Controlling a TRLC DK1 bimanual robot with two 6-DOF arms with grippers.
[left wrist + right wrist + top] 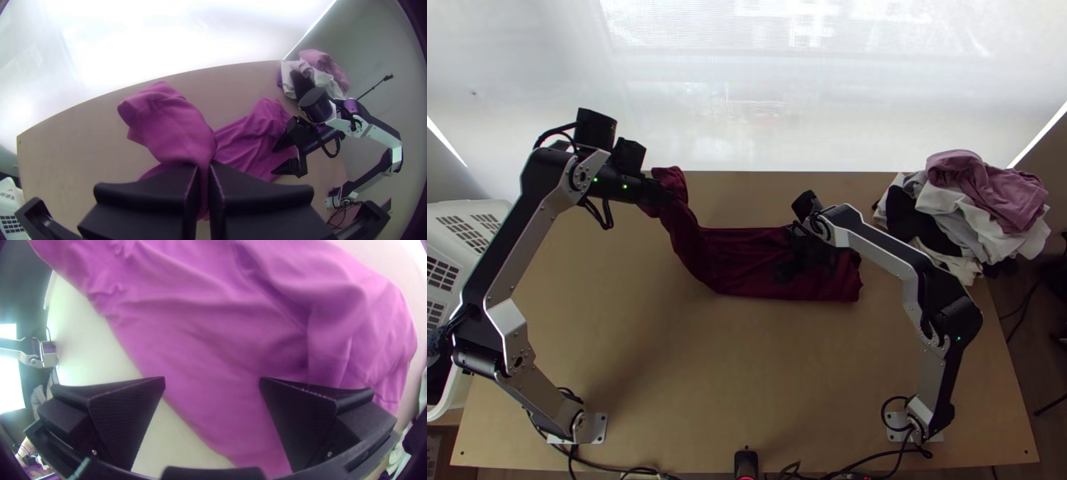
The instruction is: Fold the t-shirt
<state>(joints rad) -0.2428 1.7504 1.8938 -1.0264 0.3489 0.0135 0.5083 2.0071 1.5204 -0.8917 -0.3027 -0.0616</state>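
Left end effector (666,194) tight around t-shirt (743,260)

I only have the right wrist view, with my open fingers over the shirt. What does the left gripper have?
Observer: The left gripper is shut on a bunched part of the t-shirt, with one end sticking out beyond its fingers.

Operator: Which way does the cloth run to it?

Observer: In the top view, a narrow stretch bends toward the far edge of the table, left of the middle; the wider part lies beneath the right gripper.
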